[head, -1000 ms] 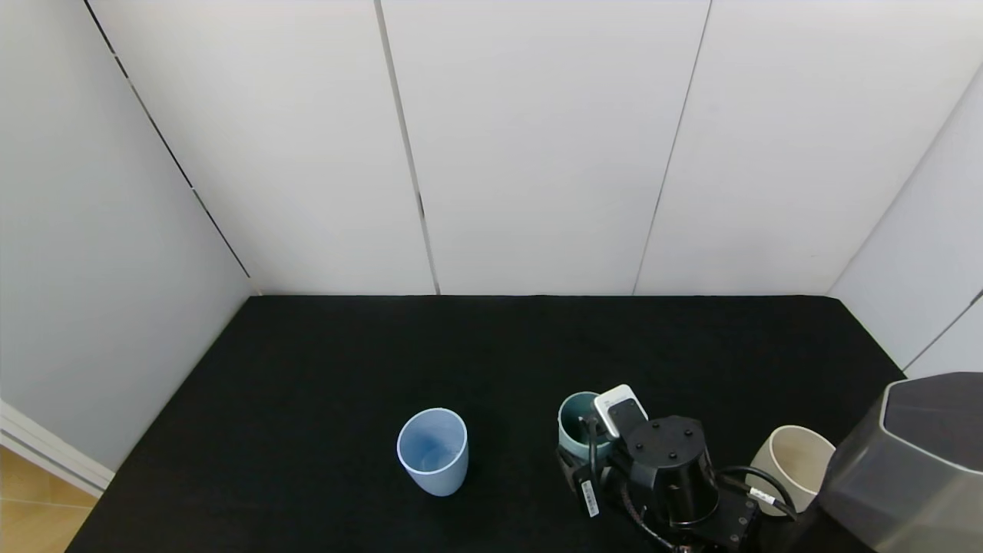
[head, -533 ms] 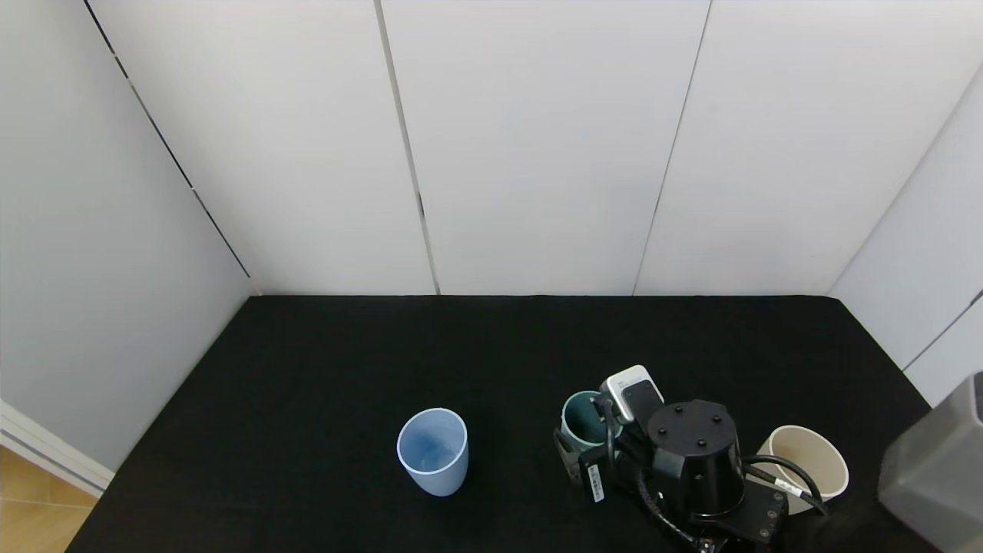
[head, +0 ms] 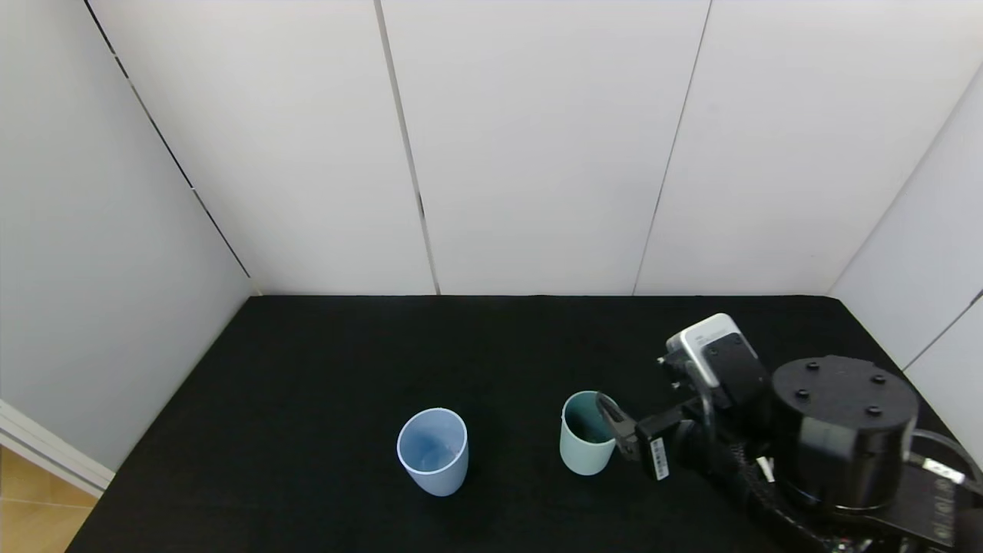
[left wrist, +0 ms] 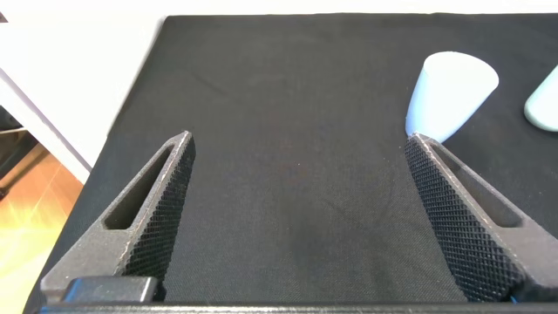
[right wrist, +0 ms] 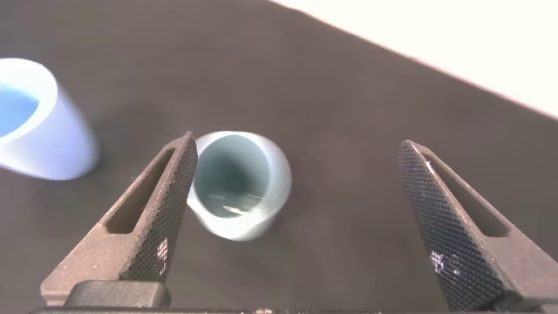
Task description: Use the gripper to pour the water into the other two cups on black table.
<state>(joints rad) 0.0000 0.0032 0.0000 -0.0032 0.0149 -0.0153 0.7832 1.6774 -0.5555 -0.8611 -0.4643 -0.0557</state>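
The teal-green cup (head: 585,443) stands upright on the black table (head: 491,346), with the water (right wrist: 228,206) showing as a glint inside it. The light blue tumbler (head: 432,451) stands to its left. My right gripper (right wrist: 298,144) is open and empty, raised above and to the right of the teal-green cup (right wrist: 235,183), with one finger (head: 614,421) near the cup's rim. The cream-white cup is hidden behind my right arm (head: 841,430). My left gripper (left wrist: 298,139) is open and empty, high over the table, with the light blue tumbler (left wrist: 449,87) beyond it.
White wall panels (head: 537,146) close in the table at the back and on both sides. The table's left edge drops to a wooden floor (head: 31,514). In the left wrist view the teal-green cup (left wrist: 545,100) shows at the frame's edge.
My right gripper has let go of the teal-green cup and has risen and drawn back to the right. The cup now stands free. My arm now covers the cream-white cup.
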